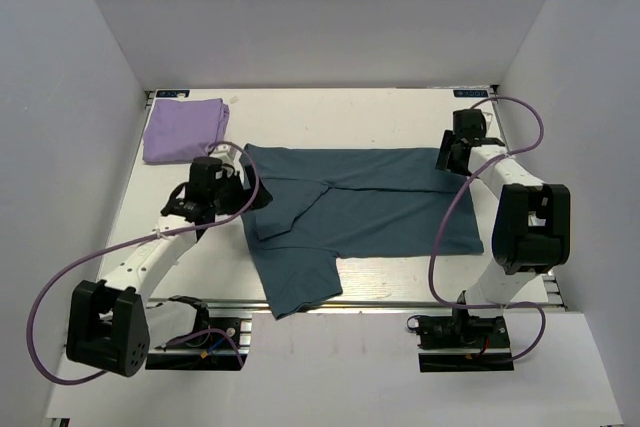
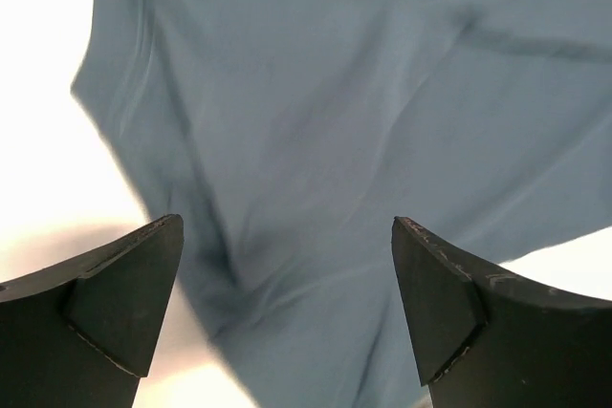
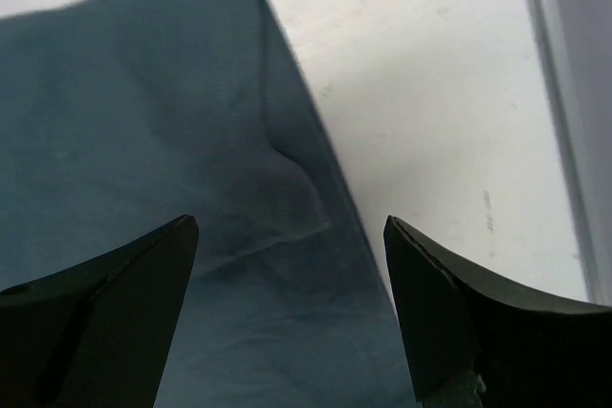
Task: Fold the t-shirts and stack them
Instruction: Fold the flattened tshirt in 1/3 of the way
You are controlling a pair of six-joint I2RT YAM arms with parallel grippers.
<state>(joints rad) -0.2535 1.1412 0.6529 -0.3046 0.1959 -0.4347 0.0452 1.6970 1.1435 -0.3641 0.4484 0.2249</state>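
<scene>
- Top external view: the dark slate-blue tee [image 1: 370, 212] lies spread across the middle of the desk [image 1: 330, 112], with one part reaching the near edge.
- Left wrist view: the left hand [image 2: 287, 219] is spread wide above the tee's left side, gripping nothing.
- Right wrist view: the right hand [image 3: 290, 219] is likewise spread, over the tee's far right edge.
- Far left corner: the lavender tee [image 1: 183, 129] lies folded, near the dark one.

No text can be read in any view. A small dark tag [image 1: 170, 94] sits at the far left corner of the desk [image 1: 330, 107] and a second tag [image 1: 476, 94] at the far right corner. Both appear to carry pale characters, too small to make out.
</scene>
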